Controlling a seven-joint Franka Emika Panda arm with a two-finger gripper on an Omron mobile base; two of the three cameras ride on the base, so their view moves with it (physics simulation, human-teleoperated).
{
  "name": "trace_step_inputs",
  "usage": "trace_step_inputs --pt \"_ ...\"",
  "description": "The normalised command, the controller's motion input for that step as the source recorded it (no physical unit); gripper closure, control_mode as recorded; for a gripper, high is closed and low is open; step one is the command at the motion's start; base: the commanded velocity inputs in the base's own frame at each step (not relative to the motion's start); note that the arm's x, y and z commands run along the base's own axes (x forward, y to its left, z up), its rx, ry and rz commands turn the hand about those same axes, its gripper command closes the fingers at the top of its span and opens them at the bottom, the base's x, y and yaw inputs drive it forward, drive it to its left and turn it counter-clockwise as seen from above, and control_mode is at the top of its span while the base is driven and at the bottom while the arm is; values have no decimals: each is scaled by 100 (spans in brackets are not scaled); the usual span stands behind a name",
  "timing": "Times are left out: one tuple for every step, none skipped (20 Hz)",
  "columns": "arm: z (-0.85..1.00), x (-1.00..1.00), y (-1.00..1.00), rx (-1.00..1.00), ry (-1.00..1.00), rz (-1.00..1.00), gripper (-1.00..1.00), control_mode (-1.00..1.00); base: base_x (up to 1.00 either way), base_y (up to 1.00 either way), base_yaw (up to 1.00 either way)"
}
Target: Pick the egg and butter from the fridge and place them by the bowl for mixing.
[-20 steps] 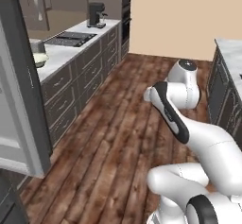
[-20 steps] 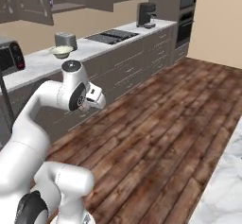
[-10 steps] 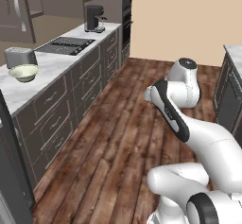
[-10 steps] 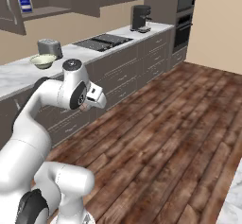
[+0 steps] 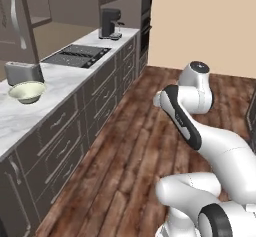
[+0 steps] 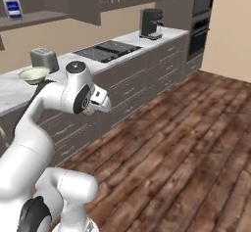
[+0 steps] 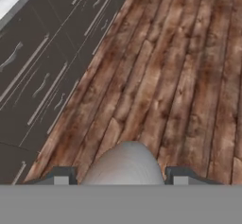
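Observation:
In the hand view a pale grey-white rounded egg point(image 7: 124, 164) sits between my two dark fingertips point(image 7: 61, 175), and my gripper point(image 7: 122, 176) is shut on it above the wooden floor. From the right base view the gripper point(image 6: 91, 109) is held close to the arm, in front of the lower cabinets, with a pinkish spot at its tip. The pale cream-green bowl point(image 5: 27, 92) point(image 6: 34, 74) stands on the marble counter beside the silver toaster point(image 5: 22, 72) point(image 6: 44, 58). The butter and the fridge are out of view.
Dark grey cabinets point(image 5: 75, 131) run under the marble counter point(image 5: 60, 88) on the left. Further along it are a black cooktop point(image 5: 77, 56) point(image 6: 110, 50) and a coffee machine point(image 5: 110, 23) point(image 6: 151, 23). A wall oven point(image 6: 202, 15) stands at the far end. Wooden floor point(image 6: 186, 143) lies open to the right.
Both base views have shifted, so the base has driven along the counter. The fridge door has left the left view, and the bowl and toaster appear nearer. The arm keeps its pose.

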Motion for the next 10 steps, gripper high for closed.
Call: trace_step_inputs --pt "0 0 0 0 0 0 100 100 94 16 13" --pt "0 0 0 0 0 0 100 100 94 16 13" --pt "0 0 0 0 0 0 100 100 94 15 13" --pt "0 0 0 0 0 0 100 100 94 14 13" --pt "0 0 0 0 0 0 100 100 94 14 14" --pt "0 0 0 0 0 0 100 100 94 13 16" --pt "0 0 0 0 0 0 100 100 94 11 18" --pt "0 0 0 0 0 0 100 100 92 9 22" --pt "0 0 0 0 0 0 100 100 91 8 23" --pt "0 0 0 0 0 0 100 100 88 7 25"
